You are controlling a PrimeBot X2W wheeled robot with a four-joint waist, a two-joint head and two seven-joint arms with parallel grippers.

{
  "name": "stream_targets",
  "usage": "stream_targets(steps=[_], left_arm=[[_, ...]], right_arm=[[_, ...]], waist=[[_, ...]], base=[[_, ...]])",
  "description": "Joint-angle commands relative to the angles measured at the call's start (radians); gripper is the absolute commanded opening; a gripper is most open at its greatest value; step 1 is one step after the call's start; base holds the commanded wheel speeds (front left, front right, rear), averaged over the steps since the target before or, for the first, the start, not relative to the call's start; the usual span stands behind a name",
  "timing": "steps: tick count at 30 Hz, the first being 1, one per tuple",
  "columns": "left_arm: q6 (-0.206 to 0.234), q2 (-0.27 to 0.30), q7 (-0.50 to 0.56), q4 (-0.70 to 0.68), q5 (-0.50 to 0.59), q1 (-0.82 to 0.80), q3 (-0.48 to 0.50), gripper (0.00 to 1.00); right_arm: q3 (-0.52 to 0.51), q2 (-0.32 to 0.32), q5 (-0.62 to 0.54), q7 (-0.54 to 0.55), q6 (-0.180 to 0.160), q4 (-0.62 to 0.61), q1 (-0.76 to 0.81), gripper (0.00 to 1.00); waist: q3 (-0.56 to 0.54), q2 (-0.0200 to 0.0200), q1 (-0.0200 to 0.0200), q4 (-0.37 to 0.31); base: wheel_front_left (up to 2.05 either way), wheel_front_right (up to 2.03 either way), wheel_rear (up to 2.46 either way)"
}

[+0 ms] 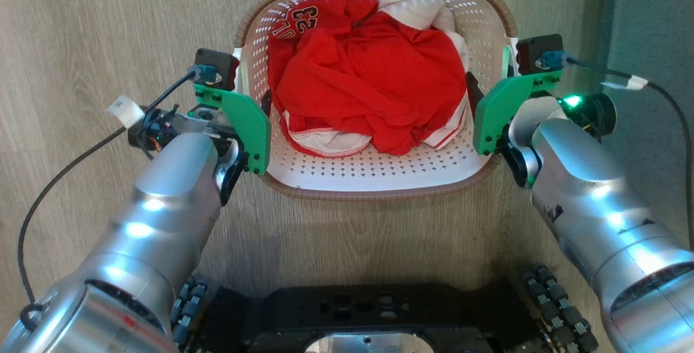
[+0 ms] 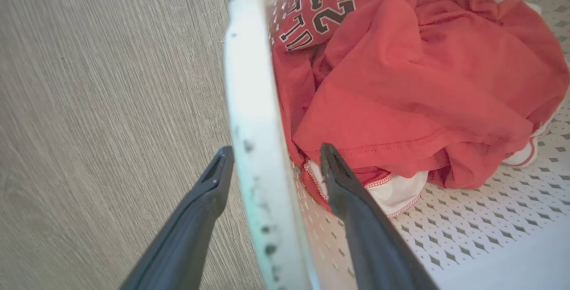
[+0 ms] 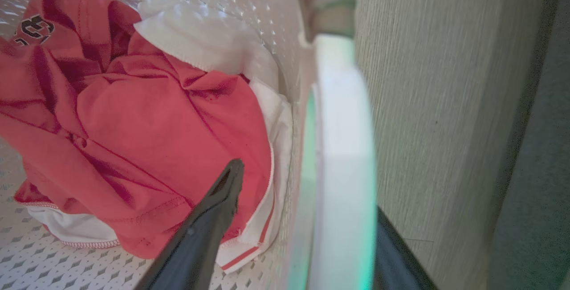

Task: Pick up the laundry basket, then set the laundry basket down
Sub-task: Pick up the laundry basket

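Laundry basket [image 1: 374, 174] sits on wood floor [image 1: 108, 27], just ahead of robot base [image 1: 374, 309]; red jersey [image 1: 368, 76] and white cloth [image 1: 417, 8] heaped inside. Left gripper [image 2: 276, 149] spread wide astride left handle [image 2: 254, 125], one finger inside wall, one outside, not clamped. Right gripper [image 3: 307, 187] likewise wide astride right handle [image 3: 343, 147], outer finger partly hidden.

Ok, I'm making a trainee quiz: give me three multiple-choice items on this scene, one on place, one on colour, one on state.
1. Fingers of the left gripper stand: A) astride the left handle of the laundry basket B) both inside it C) both outside it.
2. The top garment is: A) blue B) red C) green.
3. The right gripper is: A) shut on cloth B) shut on the rim C) open.
Key: 1A, a finger each side; 2B, it shows red; 3C, fingers stand apart.
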Motion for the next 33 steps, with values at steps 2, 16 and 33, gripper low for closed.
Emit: stream_targets(steps=[2, 16, 33], left_arm=[[-0.001, 0.02, 0.005, -0.003, -0.014, 0.003, -0.008, 1.0], [0.0, 0.02, 0.013, -0.002, -0.097, -0.017, -0.086, 1.0], [-0.007, 0.02, 0.057, 0.003, -0.194, -0.002, -0.174, 0.0]], right_arm=[[0.027, 0.019, 0.018, 0.006, 0.007, 0.0, 0.025, 1.0], [0.085, 0.007, 0.097, 0.004, 0.007, 0.025, 0.01, 1.0], [0.171, -0.003, 0.158, 0.017, 0.007, 0.046, 0.002, 0.0]], waist=[[0.008, 0.0, 0.0, 0.005], [0.024, 0.0, 0.0, 0.012], [-0.02, 0.0, 0.0, 0.017]], base=[[0.0, 0.0, 0.0], [0.0, 0.0, 0.0], [0.0, 0.0, 0.0]])
